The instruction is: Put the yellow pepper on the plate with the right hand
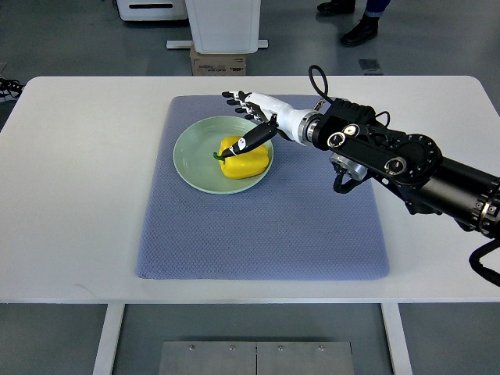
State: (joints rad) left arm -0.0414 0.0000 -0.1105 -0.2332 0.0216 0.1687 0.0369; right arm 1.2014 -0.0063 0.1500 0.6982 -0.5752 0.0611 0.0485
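Note:
The yellow pepper [247, 159] with a green stem lies on its side in the pale green plate [190, 158], right of the plate's centre. My right hand [251, 117] reaches in from the right and hovers over the plate's far right rim. Its fingers [236, 98] are spread open above the rim. The black-tipped thumb [248, 142] stretches down over the top of the pepper; I cannot tell whether it touches. The hand does not grip the pepper. The left arm is out of view.
The plate sits on a blue-grey mat [266, 226] on the white table [78, 195]. Beyond the far edge stand a white pedestal [225, 23] and a cardboard box [219, 61]. A person's shoes [360, 32] show on the floor at the top right.

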